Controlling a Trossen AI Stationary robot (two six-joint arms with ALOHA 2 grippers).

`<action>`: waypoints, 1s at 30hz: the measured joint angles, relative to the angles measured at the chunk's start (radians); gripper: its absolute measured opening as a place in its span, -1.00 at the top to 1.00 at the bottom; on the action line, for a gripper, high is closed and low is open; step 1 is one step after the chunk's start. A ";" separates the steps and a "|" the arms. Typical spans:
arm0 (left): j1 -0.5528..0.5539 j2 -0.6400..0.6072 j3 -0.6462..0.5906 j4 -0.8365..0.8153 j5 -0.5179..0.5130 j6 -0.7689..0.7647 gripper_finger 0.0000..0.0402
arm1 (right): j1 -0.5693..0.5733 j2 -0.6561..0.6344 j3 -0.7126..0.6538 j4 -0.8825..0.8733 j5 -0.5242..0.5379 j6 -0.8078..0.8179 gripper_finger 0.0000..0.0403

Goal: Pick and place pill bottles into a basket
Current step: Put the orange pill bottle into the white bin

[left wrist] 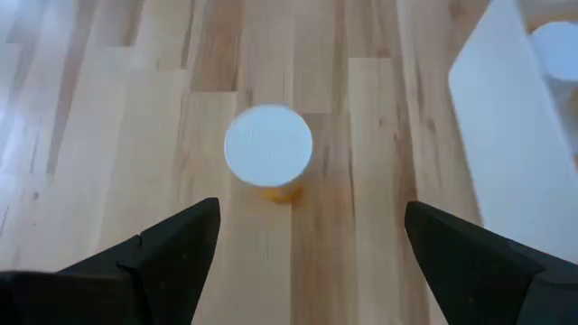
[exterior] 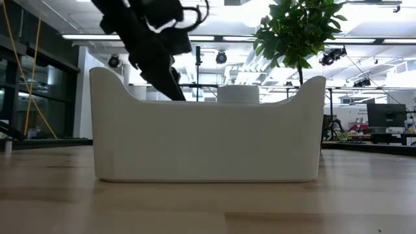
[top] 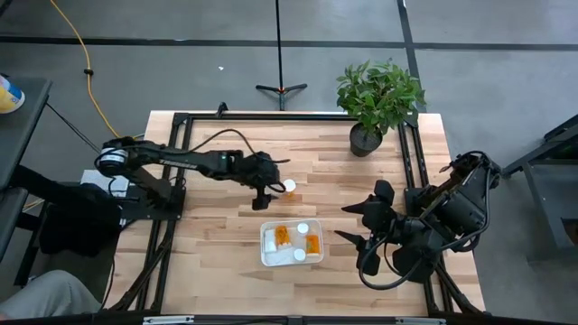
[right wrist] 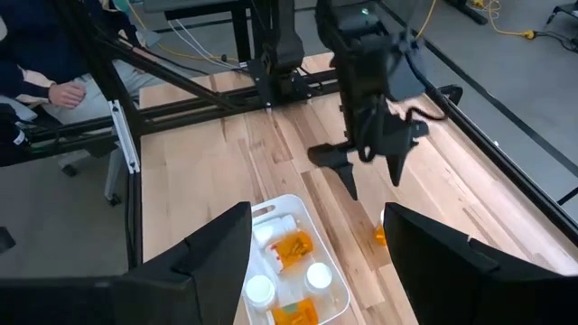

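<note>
Translucent orange pill bottles (top: 283, 236) with white caps inside a white basket (top: 267, 257); pale striped wooden desk (top: 208, 244); black left end effector (top: 273, 193); green plant (top: 379, 93), dark pot (top: 365, 140).

Wood, plastic and matt black parts

The counter (top: 217, 244) was pale, smooth planked wood; the basket (exterior: 195, 146) smooth matt white plastic; the bottle (left wrist: 268, 152) translucent orange plastic, its cap white and matt

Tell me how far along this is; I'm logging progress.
Done: four pill bottles seem to sit in the basket. In hand: the left end effector hangs open over the last bottle, upright on the table, not yet gripped. Left: grasp it and place it in. The right end effector waits open at the table's right edge.
</note>
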 joint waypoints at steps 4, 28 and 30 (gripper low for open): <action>0.000 0.052 0.049 -0.051 -0.002 0.035 -0.91 | 0.000 0.000 0.000 0.000 0.000 -0.001 -0.20; 0.040 0.172 0.161 -0.066 -0.036 0.147 -0.91 | 0.000 0.000 0.000 -0.007 -0.016 -0.005 -0.20; 0.039 0.182 0.159 -0.079 -0.027 0.145 -0.91 | 0.000 0.000 0.000 -0.008 -0.016 -0.005 -0.20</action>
